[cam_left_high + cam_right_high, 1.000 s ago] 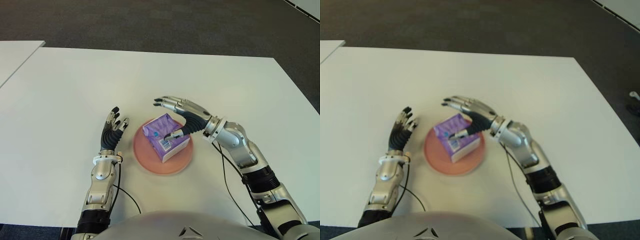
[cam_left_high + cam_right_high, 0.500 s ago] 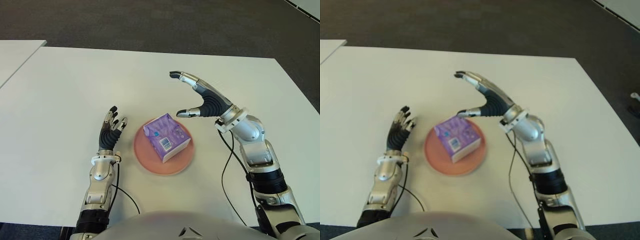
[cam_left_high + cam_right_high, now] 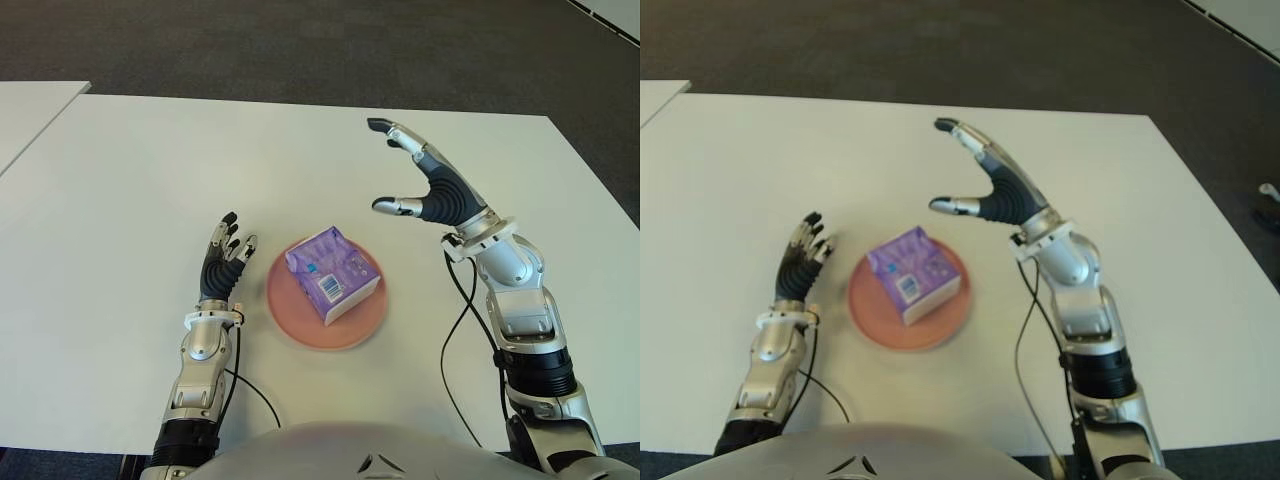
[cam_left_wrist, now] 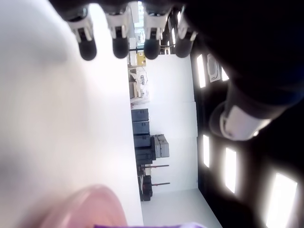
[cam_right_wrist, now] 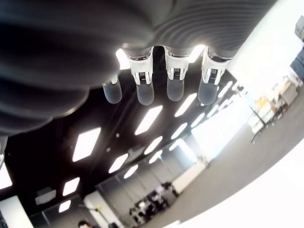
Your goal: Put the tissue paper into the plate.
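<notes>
A purple tissue pack (image 3: 331, 273) lies tilted inside the round pink plate (image 3: 290, 315) at the middle of the white table. My right hand (image 3: 412, 176) is raised above the table, behind and to the right of the plate, fingers spread and holding nothing. My left hand (image 3: 224, 256) shows just left of the plate's rim, fingers extended and empty. In the left wrist view the plate's edge (image 4: 90, 209) shows at the bottom, far from the outstretched fingertips (image 4: 118, 45).
The white table (image 3: 150, 170) stretches wide on all sides of the plate. A second white table (image 3: 30, 105) stands at the far left. Dark carpet lies beyond the far edge. Black cables (image 3: 455, 330) hang beside my right forearm.
My right hand has lifted away from the plate and drawn back to the right. The pack stays in the plate. The left hand has hardly moved.
</notes>
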Robot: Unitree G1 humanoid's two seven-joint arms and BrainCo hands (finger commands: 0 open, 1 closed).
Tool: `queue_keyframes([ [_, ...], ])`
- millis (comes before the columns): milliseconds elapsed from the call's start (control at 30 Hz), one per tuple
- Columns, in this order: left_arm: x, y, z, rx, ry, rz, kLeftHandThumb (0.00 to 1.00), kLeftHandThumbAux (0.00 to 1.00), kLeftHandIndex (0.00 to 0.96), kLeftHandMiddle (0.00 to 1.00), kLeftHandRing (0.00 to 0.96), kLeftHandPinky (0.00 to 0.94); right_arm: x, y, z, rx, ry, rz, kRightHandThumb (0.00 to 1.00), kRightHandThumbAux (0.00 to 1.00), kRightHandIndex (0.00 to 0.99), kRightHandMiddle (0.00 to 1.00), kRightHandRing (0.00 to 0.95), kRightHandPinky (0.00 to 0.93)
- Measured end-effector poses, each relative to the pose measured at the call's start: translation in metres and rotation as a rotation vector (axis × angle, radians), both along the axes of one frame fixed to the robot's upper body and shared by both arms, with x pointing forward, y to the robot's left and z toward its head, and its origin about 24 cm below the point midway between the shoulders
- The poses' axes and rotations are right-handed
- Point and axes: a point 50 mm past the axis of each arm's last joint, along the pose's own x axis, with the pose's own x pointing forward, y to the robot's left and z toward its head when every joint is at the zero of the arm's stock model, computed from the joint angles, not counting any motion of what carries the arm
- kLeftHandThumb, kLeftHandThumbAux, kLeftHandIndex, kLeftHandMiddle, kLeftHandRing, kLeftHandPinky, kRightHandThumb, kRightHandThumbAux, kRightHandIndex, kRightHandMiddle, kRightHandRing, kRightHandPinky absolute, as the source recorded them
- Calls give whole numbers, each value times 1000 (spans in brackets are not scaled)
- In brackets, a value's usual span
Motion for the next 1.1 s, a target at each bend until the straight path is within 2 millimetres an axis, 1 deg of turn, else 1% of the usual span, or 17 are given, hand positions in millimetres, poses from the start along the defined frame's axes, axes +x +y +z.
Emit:
queue_keyframes([
  [100, 0, 0, 0, -1, 0, -1, 0, 586, 0, 0, 0, 0, 7, -12, -7, 60, -20, -81, 227, 311, 0, 0, 0, 0],
  [133, 0, 0, 0, -1, 1, 0, 0, 585, 0, 0, 0, 0, 10, -17, -10, 81, -16, -110, 217, 357, 0, 0, 0, 0],
  [267, -1, 1, -1, -2, 4, 3, 0, 584, 0, 0, 0, 0, 19, -34, -24, 218, 3, -160, 196, 439, 0, 0, 0, 0],
  [333, -2, 1, -1, -2, 6, 4, 0, 582, 0, 0, 0, 0, 21, -38, -30, 300, 16, -168, 168, 505, 0, 0, 0, 0],
  [367, -2, 1, -1, -2, 6, 5, 0, 582, 0, 0, 0, 0, 21, -39, -32, 348, 17, -165, 163, 516, 0, 0, 0, 0],
  [500, -2, 2, -1, -6, 5, 6, 0, 583, 0, 0, 0, 0, 16, -38, -37, 510, -2, -142, 122, 582, 0, 0, 0, 0],
  [600, -2, 1, -1, -8, 5, 2, 0, 586, 0, 0, 0, 0, 6, -34, -49, 610, -1, -143, 99, 603, 0, 0, 0, 0],
  [733, -3, 1, -1, -6, 5, 4, 0, 591, 0, 0, 0, 0, -2, -29, -70, 684, 51, -182, 56, 611, 0, 0, 0, 0],
  [933, -2, 1, 0, -6, -2, 4, 0, 589, 0, 0, 0, 0, -6, -23, -93, 777, 108, -264, 34, 602, 0, 0, 0, 0],
  [1000, -3, 1, 1, -6, -2, 4, 0, 589, 0, 0, 0, 0, -7, -22, -97, 785, 121, -276, 33, 601, 0, 0, 0, 0],
  [1100, -4, 1, 0, -6, 3, 4, 0, 590, 0, 0, 0, 0, -7, -21, -97, 787, 118, -277, 32, 601, 0, 0, 0, 0],
])
